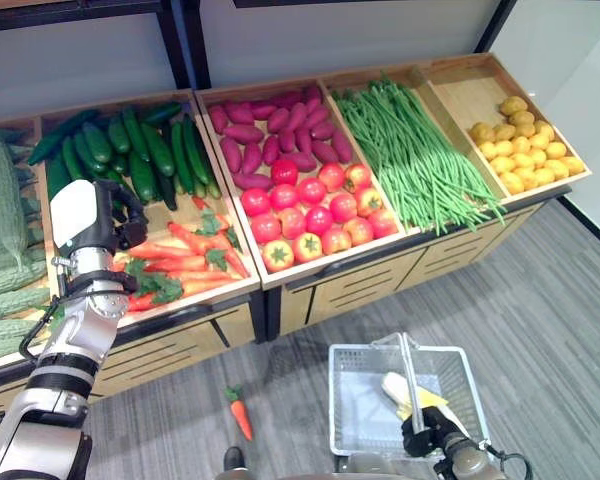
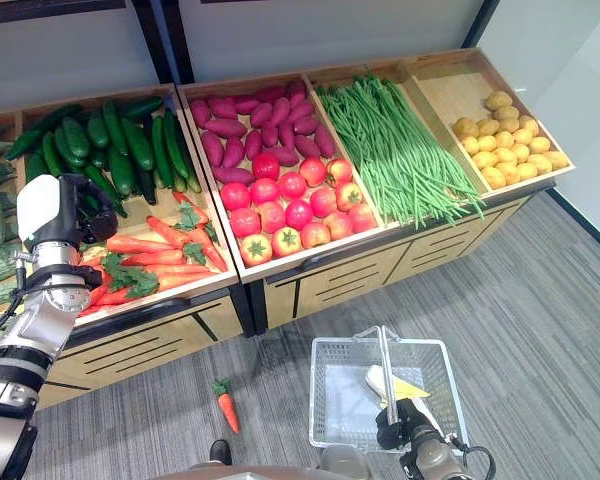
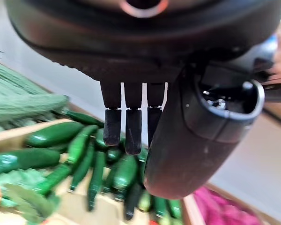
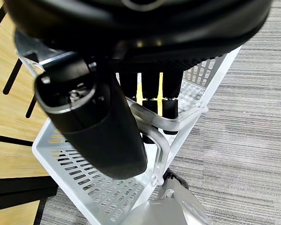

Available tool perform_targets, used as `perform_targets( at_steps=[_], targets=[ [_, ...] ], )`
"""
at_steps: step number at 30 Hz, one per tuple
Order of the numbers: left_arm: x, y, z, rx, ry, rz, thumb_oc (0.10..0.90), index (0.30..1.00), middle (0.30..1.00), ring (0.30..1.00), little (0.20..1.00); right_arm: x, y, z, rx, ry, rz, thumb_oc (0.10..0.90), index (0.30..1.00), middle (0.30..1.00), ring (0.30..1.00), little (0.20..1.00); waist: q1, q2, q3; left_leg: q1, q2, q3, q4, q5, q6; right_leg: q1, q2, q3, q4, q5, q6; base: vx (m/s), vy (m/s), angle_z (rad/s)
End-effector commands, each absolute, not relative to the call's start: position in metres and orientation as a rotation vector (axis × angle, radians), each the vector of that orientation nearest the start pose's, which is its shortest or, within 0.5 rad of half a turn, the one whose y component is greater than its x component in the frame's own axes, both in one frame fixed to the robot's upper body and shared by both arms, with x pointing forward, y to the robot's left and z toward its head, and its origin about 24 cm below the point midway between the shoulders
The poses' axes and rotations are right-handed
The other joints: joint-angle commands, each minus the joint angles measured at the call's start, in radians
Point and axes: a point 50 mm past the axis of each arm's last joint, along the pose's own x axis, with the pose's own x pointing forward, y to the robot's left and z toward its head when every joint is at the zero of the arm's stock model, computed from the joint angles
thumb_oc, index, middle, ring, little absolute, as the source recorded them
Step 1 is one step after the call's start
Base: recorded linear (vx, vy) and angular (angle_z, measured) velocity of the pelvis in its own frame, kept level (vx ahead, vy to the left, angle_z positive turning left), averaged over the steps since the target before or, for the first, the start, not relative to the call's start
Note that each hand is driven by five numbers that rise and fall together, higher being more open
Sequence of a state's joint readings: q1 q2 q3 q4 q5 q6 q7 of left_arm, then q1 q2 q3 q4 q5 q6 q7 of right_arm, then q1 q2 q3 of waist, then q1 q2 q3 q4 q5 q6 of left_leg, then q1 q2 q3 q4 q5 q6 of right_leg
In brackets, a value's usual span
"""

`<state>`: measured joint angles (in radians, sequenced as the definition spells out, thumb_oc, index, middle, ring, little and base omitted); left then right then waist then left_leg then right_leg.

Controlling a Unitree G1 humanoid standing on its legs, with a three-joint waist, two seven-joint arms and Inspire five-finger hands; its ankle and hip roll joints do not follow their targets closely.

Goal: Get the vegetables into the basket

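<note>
Orange carrots lie in a loose heap in the wooden bin just beyond my left hand, which hovers above them with fingers curled and nothing in it. They look stiff and light, smooth-skinned and tapering, with leafy green tops that would tear or slip if I pulled on them. I judge the best hold is across the thick upper half of the body, thumb against fingers, lifting one clear of its neighbours. One carrot lies on the floor, between the bins and the basket. My right hand is curled round the basket's handle, carrying it low with a pale vegetable inside.
</note>
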<state>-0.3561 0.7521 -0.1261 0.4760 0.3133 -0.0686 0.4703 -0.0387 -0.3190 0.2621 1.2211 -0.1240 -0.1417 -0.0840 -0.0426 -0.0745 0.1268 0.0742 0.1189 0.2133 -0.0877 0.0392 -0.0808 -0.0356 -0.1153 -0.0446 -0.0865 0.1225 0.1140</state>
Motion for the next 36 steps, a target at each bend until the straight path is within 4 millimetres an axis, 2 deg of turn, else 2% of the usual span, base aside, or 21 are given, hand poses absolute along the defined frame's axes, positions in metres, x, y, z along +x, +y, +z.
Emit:
perform_targets(
  at_steps=[1, 5, 6, 7, 8, 9, 12, 15, 17, 24, 36],
  targets=[
    [0.311, 0.319, 0.179, 1.092, -0.389, 0.561, 0.4, 0.3, 0.3, 0.3, 0.3, 0.095, -0.272, -0.146, -0.656, 1.111, 0.072, 0.4, 0.3, 0.3, 0.3, 0.3, -0.005, -0.014, -0.056, -0.004, -0.006, -0.003, 0.0, -0.032, -0.024, 0.005, -0.065, -0.009, -0.001, 0.018, 0.07, -0.01, 0.006, -0.07],
    [0.311, 0.318, 0.178, 1.126, -0.38, 0.522, 0.404, 0.305, 0.305, 0.305, 0.305, 0.095, -0.273, -0.146, -0.658, 1.107, 0.072, 0.4, 0.3, 0.3, 0.3, 0.3, -0.007, -0.012, -0.054, -0.006, -0.007, -0.002, 0.0, -0.031, -0.024, 0.003, -0.067, -0.01, -0.001, 0.021, 0.07, -0.01, 0.001, -0.05],
    [0.311, 0.319, 0.178, 1.127, -0.38, 0.521, 0.512, 0.456, 0.456, 0.456, 0.456, 0.095, -0.273, -0.146, -0.658, 1.108, 0.072, 0.4, 0.3, 0.3, 0.3, 0.3, -0.007, -0.012, -0.054, -0.006, -0.007, -0.002, 0.0, -0.031, -0.024, 0.003, -0.067, -0.01, -0.001, 0.021, 0.07, 0.0, 0.0, 0.0],
    [0.311, 0.322, 0.176, 1.202, -0.343, 0.485, 0.9, 1.0, 1.0, 1.0, 1.0, 0.096, -0.274, -0.145, -0.658, 1.104, 0.074, 0.4, 0.3, 0.3, 0.3, 0.3, -0.008, -0.011, -0.052, -0.008, -0.007, -0.002, 0.0, -0.03, -0.024, 0.002, -0.067, -0.01, -0.001, 0.022, 0.071, 0.0, 0.0, 0.0],
    [0.312, 0.328, 0.177, 1.317, -0.3, 0.443, 0.9, 1.0, 1.0, 1.0, 1.0, 0.095, -0.276, -0.145, -0.662, 1.111, 0.073, 0.4, 0.3, 0.3, 0.3, 0.3, -0.008, -0.008, -0.051, -0.009, -0.007, 0.0, 0.0, -0.03, -0.024, 0.0, -0.068, -0.01, -0.001, 0.024, 0.073, -0.02, 0.007, -0.04],
    [0.312, 0.328, 0.178, 1.319, -0.301, 0.442, 0.9, 1.0, 1.0, 1.0, 1.0, 0.094, -0.276, -0.145, -0.66, 1.11, 0.072, 0.4, 0.3, 0.3, 0.3, 0.3, -0.007, -0.009, -0.051, -0.009, -0.007, 0.0, 0.0, -0.03, -0.024, -0.001, -0.068, -0.01, -0.001, 0.024, 0.073, -0.01, 0.005, -0.05],
    [0.316, 0.337, 0.18, 1.558, -0.21, 0.358, 0.9, 1.0, 1.0, 1.0, 1.0, 0.095, -0.279, -0.144, -0.662, 1.108, 0.066, 0.4, 0.3, 0.3, 0.3, 0.3, -0.01, -0.006, -0.047, -0.011, -0.008, 0.003, 0.0, -0.028, -0.024, -0.005, -0.068, -0.01, -0.001, 0.029, 0.076, 0.0, 0.001, -0.02],
    [0.32, 0.335, 0.186, 1.73, -0.19, 0.282, 0.9, 1.0, 1.0, 1.0, 1.0, 0.094, -0.28, -0.144, -0.656, 1.11, 0.053, 0.4, 0.3, 0.3, 0.3, 0.3, -0.009, -0.003, -0.041, -0.015, -0.009, 0.001, 0.0, -0.027, -0.023, -0.007, -0.068, -0.011, -0.001, 0.03, 0.079, 0.0, 0.0, 0.0],
    [0.321, 0.344, 0.183, 1.853, -0.118, 0.26, 0.9, 1.0, 1.0, 1.0, 1.0, 0.096, -0.282, -0.143, -0.66, 1.104, 0.053, 0.4, 0.3, 0.3, 0.3, 0.3, -0.014, 0.001, -0.028, -0.023, -0.011, 0.001, 0.0, -0.023, -0.022, -0.016, -0.069, -0.009, -0.001, 0.034, 0.082, 0.0, 0.0, 0.0],
    [0.326, 0.343, 0.191, 1.961, -0.129, 0.242, 0.9, 1.0, 1.0, 1.0, 1.0, 0.098, -0.284, -0.141, -0.66, 1.105, 0.05, 0.4, 0.3, 0.3, 0.3, 0.3, -0.012, 0.001, -0.013, -0.042, -0.012, 0.001, 0.0, -0.02, -0.02, -0.035, -0.068, -0.007, -0.001, 0.038, 0.083, 0.0, 0.002, 0.0],
    [0.34, 0.342, 0.203, 2.155, -0.135, 0.261, 0.9, 1.0, 1.0, 1.0, 1.0, 0.117, -0.285, -0.136, -0.662, 1.052, 0.024, 0.4, 0.3, 0.3, 0.3, 0.3, -0.022, 0.005, 0.03, -0.1, -0.022, 0.012, 0.0, -0.01, -0.008, -0.103, -0.071, 0.015, 0.001, 0.059, 0.088, 0.0, 0.02, -0.05]
  ],
)
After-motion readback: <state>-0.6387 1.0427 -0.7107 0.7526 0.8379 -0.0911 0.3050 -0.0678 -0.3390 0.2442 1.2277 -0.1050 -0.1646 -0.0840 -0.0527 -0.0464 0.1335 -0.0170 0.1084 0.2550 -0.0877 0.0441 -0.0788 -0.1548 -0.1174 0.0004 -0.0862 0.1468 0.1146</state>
